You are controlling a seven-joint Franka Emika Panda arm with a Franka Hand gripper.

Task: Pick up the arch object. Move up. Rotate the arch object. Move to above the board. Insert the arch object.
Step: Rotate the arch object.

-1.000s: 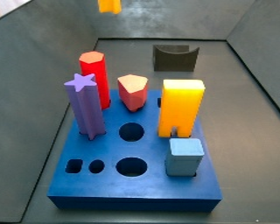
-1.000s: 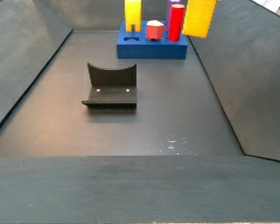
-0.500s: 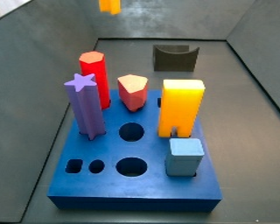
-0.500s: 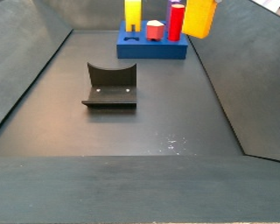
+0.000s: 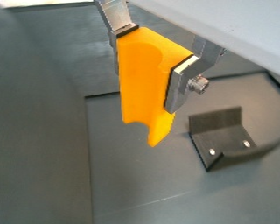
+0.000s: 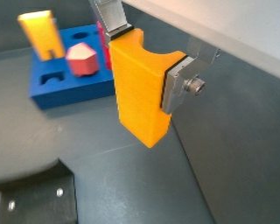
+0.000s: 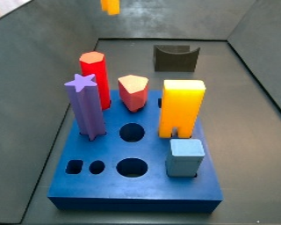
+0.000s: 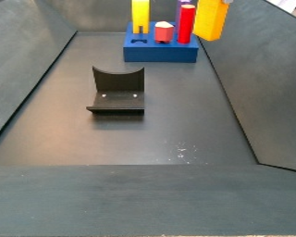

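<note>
My gripper is shut on the arch object, a yellow-orange block with a curved notch; both wrist views show it held between the silver fingers, well above the floor. In the side views the arch object hangs high at the frame edge, and the gripper itself is cut off there. The blue board lies on the floor, apart from the arch object, with round and square holes open in its top. It also shows in a wrist view and far back in a side view.
On the board stand a purple star post, a red hexagon post, a pink piece, the big yellow-orange block and a grey-blue cube. The dark fixture stands mid-floor. Grey walls surround the floor.
The held arch object has shifted only very slightly in a side view. The board, its pieces and the fixture have not moved.
</note>
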